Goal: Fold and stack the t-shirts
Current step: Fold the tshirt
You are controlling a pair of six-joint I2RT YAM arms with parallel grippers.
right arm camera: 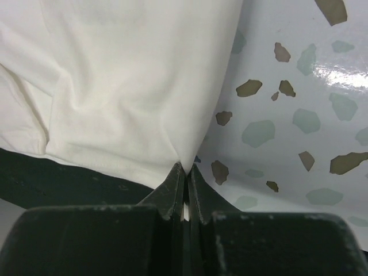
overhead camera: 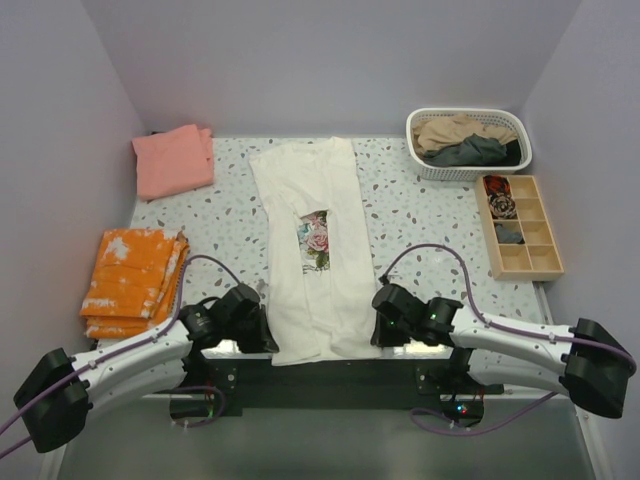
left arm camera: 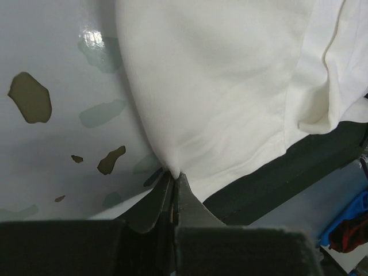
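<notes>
A cream t-shirt (overhead camera: 310,250) with a pink-rose print lies lengthwise down the middle of the table, its sides folded in to a narrow strip. My left gripper (overhead camera: 262,333) is shut on its near left corner (left arm camera: 172,169); the cloth pinches to a point between the jaws. My right gripper (overhead camera: 376,330) is shut on the near right corner (right arm camera: 185,165) in the same way. A folded salmon-pink t-shirt (overhead camera: 174,160) lies at the back left. Tan and dark grey t-shirts (overhead camera: 466,140) are heaped in a white basket (overhead camera: 468,172) at the back right.
A folded orange tie-dye stack (overhead camera: 133,281) sits at the left edge of the table. A wooden divided tray (overhead camera: 522,226) with small rolled items stands at the right. The shirt's near hem hangs over the dark front edge (left arm camera: 276,178).
</notes>
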